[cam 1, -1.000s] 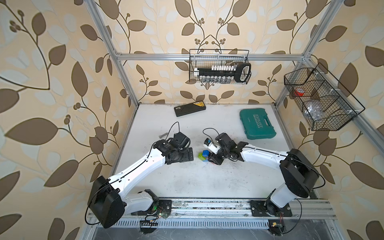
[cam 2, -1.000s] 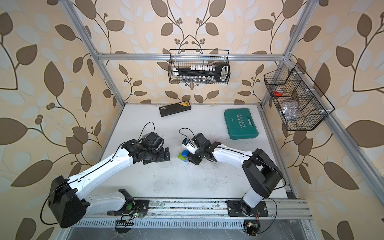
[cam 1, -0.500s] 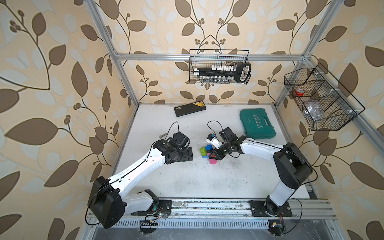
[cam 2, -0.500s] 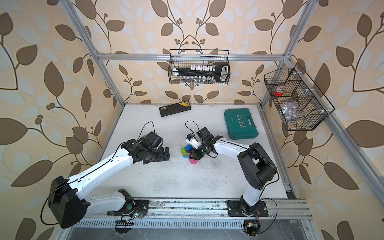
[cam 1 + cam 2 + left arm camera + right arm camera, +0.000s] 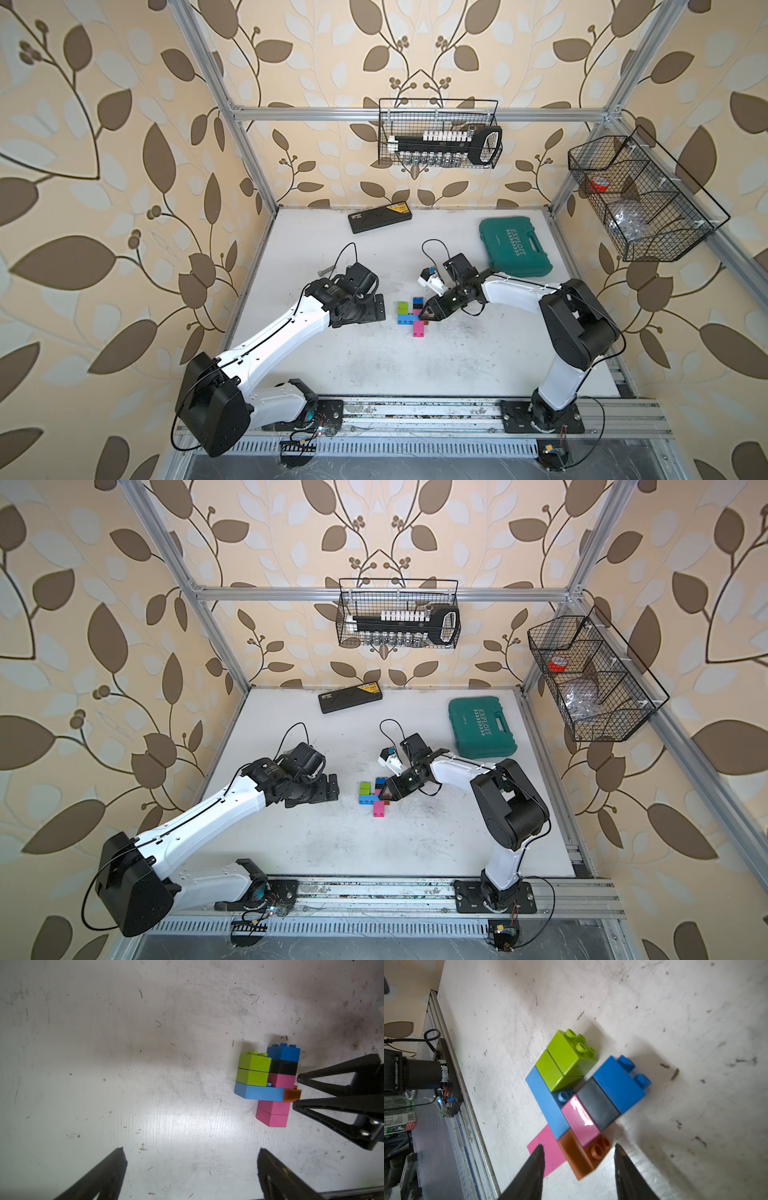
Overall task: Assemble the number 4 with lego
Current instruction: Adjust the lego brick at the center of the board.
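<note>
**A:** Where does the number 4 [image 5: 412, 314] lie?

**B:** It lies flat on the desk [image 5: 374, 365], near the middle and between the two arms. Both top views show it [image 5: 375, 794].

**A:** How are its bricks arranged?

**B:** The right wrist view shows a column of a dark blue brick [image 5: 616, 1084], a black brick [image 5: 598, 1107] and a pink brick [image 5: 579, 1120]. The light blue crossbar [image 5: 548, 1103] runs across the column, and more pink [image 5: 548, 1147] shows on its far side. The orange brick [image 5: 581, 1159] caps one end of the crossbar. Two lime green bricks [image 5: 564, 1059] stand at the other end.

**A:** What are the right arm's fingers [image 5: 533, 1167] doing?

**B:** They are parted, with the orange end between their tips. There is a gap on each side, so they grasp nothing. One tip hangs over the lower pink bricks. The left wrist view shows the tips [image 5: 311, 1080] right at the orange and pink bricks.

**A:** And the left arm's fingers [image 5: 104, 1178]?

**B:** They are spread wide and released, with only bare desk between them. In a top view they [image 5: 376, 307] sit near the lime green side of the figure, not touching it.
</note>
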Robot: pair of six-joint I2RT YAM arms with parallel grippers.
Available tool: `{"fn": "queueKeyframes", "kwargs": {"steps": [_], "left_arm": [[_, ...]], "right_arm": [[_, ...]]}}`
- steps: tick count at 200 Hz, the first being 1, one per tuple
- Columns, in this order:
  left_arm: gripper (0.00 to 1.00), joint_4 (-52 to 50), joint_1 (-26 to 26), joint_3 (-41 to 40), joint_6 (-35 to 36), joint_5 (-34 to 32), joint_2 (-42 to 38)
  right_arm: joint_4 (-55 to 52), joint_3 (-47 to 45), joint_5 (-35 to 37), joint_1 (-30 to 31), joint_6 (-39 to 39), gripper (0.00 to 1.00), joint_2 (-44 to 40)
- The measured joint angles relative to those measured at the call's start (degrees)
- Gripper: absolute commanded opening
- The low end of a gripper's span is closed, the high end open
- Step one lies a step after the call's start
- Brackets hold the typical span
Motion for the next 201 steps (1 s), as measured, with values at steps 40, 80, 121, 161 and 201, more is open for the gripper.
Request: {"fn": "queueKeyframes", "kwargs": {"steps": [40, 80, 121, 161, 201], "left_arm": [[0.99, 0.0, 0.0, 0.0, 0.1, 0.0, 0.0], [0.99, 0.4, 0.4, 0.0, 1.3, -0.9, 0.0], [0.99, 5.1, 1.3, -0.8, 5.6, -5.8, -0.4], [0.99, 14.7, 6.4, -7.5, 12.6, -11.2, -2.9], [0.99, 30.4, 12.8, -16.7, 22.6, -12.6, -6.7]], "right_arm": [[0.1, 0.3, 0.1, -0.2, 0.9, 0.51, 0.3], [-0.2, 0.2, 4.0, -1.1, 2.3, 0.64, -2.5], [-0.2, -0.6, 11.2, -3.2, 2.0, 0.92, -12.9], [0.9, -3.3, 18.0, -7.6, 0.8, 0.98, -21.4], [6.1, -8.0, 24.9, -15.0, 1.2, 0.98, -25.3]]}}
